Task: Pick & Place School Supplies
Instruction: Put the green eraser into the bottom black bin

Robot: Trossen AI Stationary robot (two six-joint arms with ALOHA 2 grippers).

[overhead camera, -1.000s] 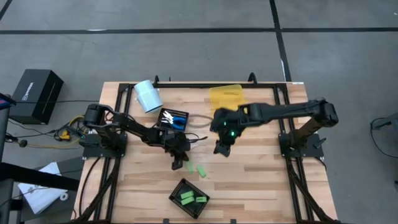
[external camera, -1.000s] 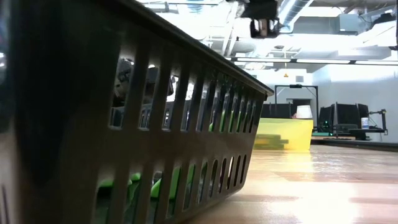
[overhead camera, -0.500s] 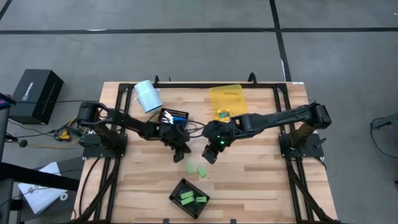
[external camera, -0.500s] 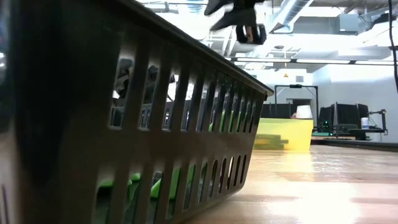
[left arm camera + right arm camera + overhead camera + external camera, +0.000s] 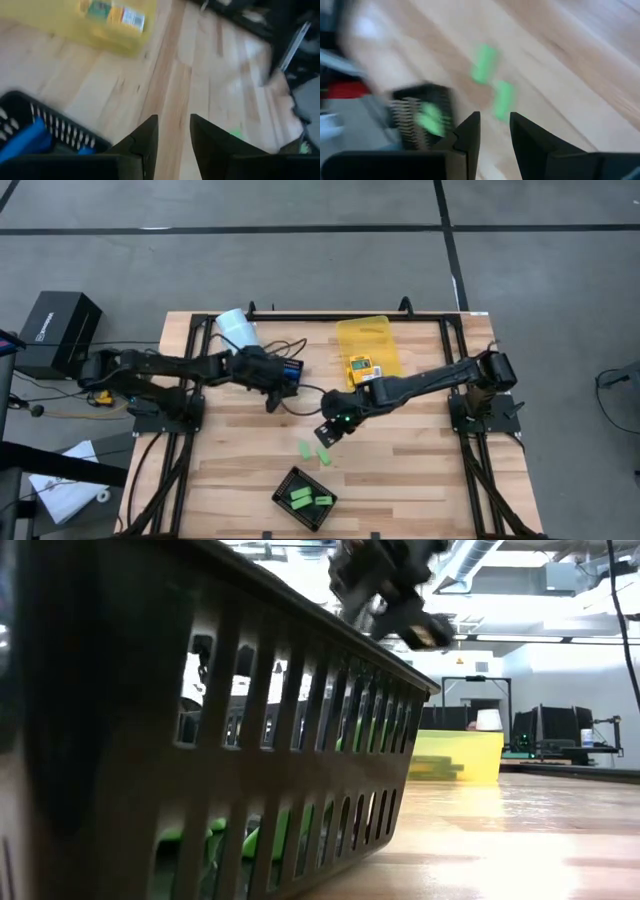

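Left claw drawn back to the black slotted tray; right claw swung in over the loose green pieces.

The left claw (image 5: pixel 272 393), fingers parted and empty, has retreated beside the black slotted tray (image 5: pixel 281 369) holding blue-handled tools (image 5: pixel 26 139). The right claw (image 5: pixel 328 430), parted and empty, now hangs just above two light-green oblong pieces (image 5: pixel 312 452) on the counter (image 5: pixel 420 480). Motion blur hides their edges.

Bare wood lies open across the table's (image 5: pixel 430 470) near right. Two green pieces (image 5: pixel 313 452) lie loose at the middle, with a black tray (image 5: pixel 303 498) just nearer, at the front edge. The right gripper (image 5: pixel 331 428), jaws apart and empty, hangs close above the pieces. Far side, the yellow bin (image 5: pixel 365 340), another black tray (image 5: pixel 283 370) and a pale cylinder (image 5: pixel 236 330) crowd the way.
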